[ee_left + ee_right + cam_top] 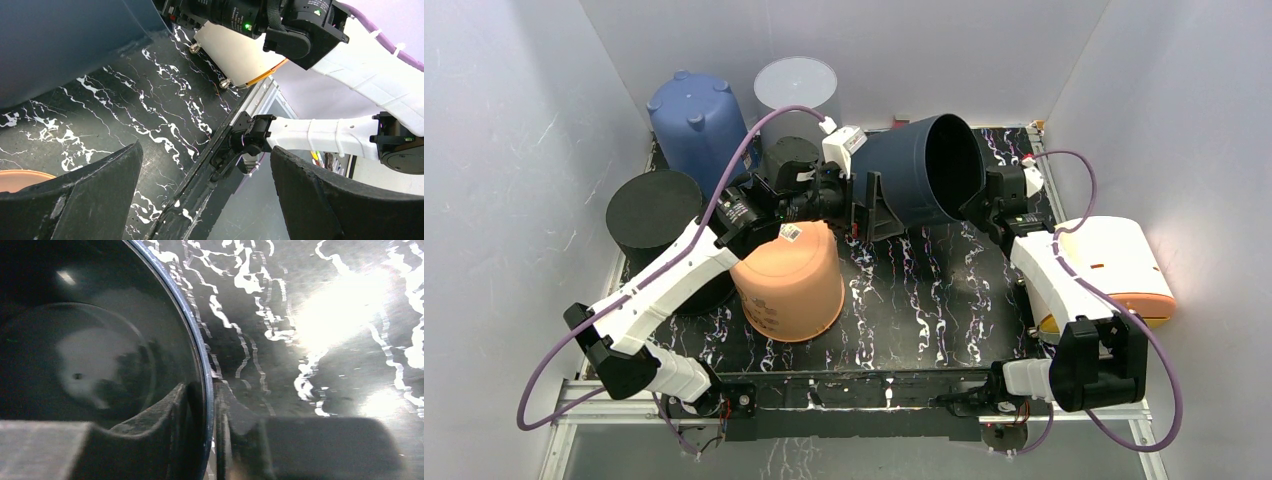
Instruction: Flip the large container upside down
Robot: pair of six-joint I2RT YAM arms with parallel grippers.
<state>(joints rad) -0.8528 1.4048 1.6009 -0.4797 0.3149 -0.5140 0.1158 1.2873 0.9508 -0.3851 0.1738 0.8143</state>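
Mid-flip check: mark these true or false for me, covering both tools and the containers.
1. The right tool is shut on the rim of the large container. True.
2. The left tool is clamped on that container. False: its jaws stand wide open and hold nothing.
3. The large container stands upright. False: it is tipped on its side, mouth facing the right arm.
4. The blue container at the back left stands base up. True.

White arms [664, 278] w/ blk joints [1079, 365] — purple cables [730, 175]
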